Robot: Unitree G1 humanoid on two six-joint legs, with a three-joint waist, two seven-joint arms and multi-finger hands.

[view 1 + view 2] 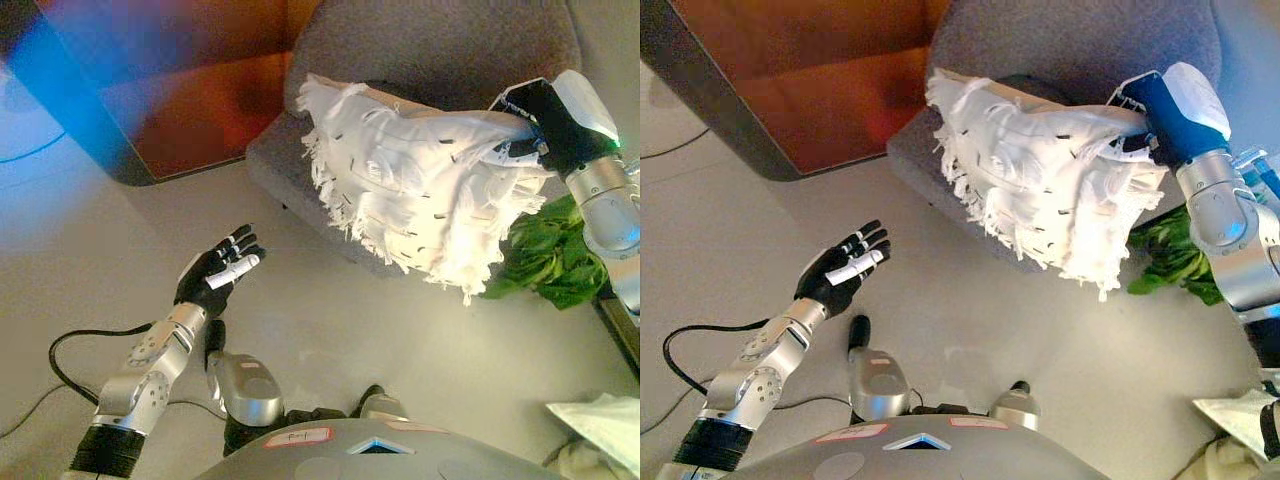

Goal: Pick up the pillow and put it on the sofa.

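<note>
Over at two o'clock, the right hand (548,118) grips the white fringed pillow (420,185) by its upper corner, fingers closed on the cloth. The pillow hangs tilted, its top over the front of the grey sofa (440,45) seat and its fringed lower edge out past the seat edge, above the floor (330,320). Whether its upper edge touches the cushion I cannot tell. Just beside it at four o'clock a leafy green plant (550,255) sits low, partly hidden behind the fringe. At eight o'clock the left hand (218,265) hovers above the floor, palm up, fingers spread, holding nothing. A brown cabinet (190,80) stands at eleven o'clock, close beside the pillow's left corner.

To my eye the lift is done and the placing is under way. The next move calls for carrying the pillow further toward twelve o'clock, fully over the seat, lowering it until the cushion bears it, then letting go of the corner. Released where it is now, it would likely land on the seat.
</note>
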